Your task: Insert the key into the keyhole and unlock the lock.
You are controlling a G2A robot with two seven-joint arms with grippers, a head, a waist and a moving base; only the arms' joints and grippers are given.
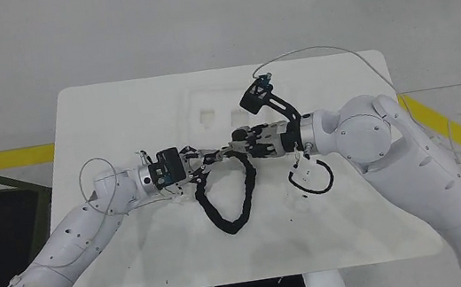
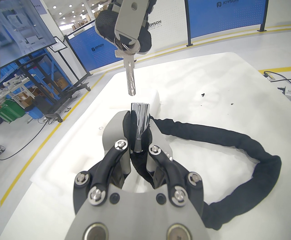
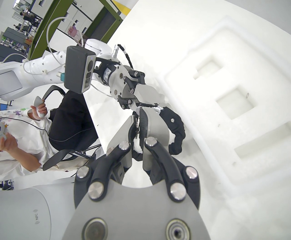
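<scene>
Two tools meet over the middle of the counter [image 2: 204, 79], and the job hangs on the short gap between them. The left tool [image 2: 137, 131] is clamped on the lock's chrome cylinder [image 2: 141, 116], holding it with its free end pointed at the other arm. The right tool [image 2: 127, 43] pinches the key [image 2: 130, 77] by its head, blade aimed back at that end.

The key's tip sits just off the cylinder's end face, near but not touching. The blade's long axis runs nearly in line with the cylinder's, though the tip looks slightly off centre and a touch tilted. The keyhole itself can't be seen, so I can't tell whether the blade's flat matches the slot. I'd judge the insertion not yet started, and the next move calls for a small sideways correction, then a straight push along that shared axis.

The lock's black-sleeved chain [image 2: 227, 145] trails from the cylinder in a loop that lies on the bare counter. It sits beside the white foam tray [image 3: 218, 84] and outside its square recesses.
</scene>
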